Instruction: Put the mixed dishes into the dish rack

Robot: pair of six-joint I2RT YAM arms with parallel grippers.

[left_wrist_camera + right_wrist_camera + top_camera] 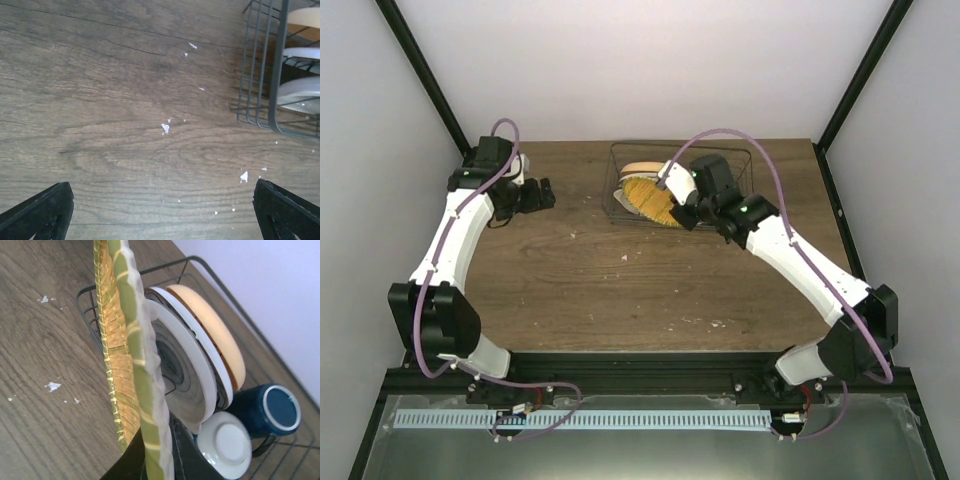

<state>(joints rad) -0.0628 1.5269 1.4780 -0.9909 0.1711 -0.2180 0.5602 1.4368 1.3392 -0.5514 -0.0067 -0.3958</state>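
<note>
My right gripper (157,460) is shut on the rim of an orange-yellow woven plate (120,340) with a green edge. It holds the plate on edge at the front-left end of the wire dish rack (200,260). Close behind it in the rack stand a cream plate with grey rings (185,370) and a peach plate (215,335). A dark blue mug (272,412) and a small white bowl (225,445) lie beside them. In the top view the held plate (650,197) tilts above the rack (740,152), with the right gripper (682,212) at its near edge. My left gripper (545,193) is open and empty, left of the rack.
The brown wooden table (620,290) carries small white flecks (164,128). The left wrist view shows the rack's left end (277,65) with a white plate edge (300,92) behind the wires. Dark frame posts (420,70) stand at the back corners.
</note>
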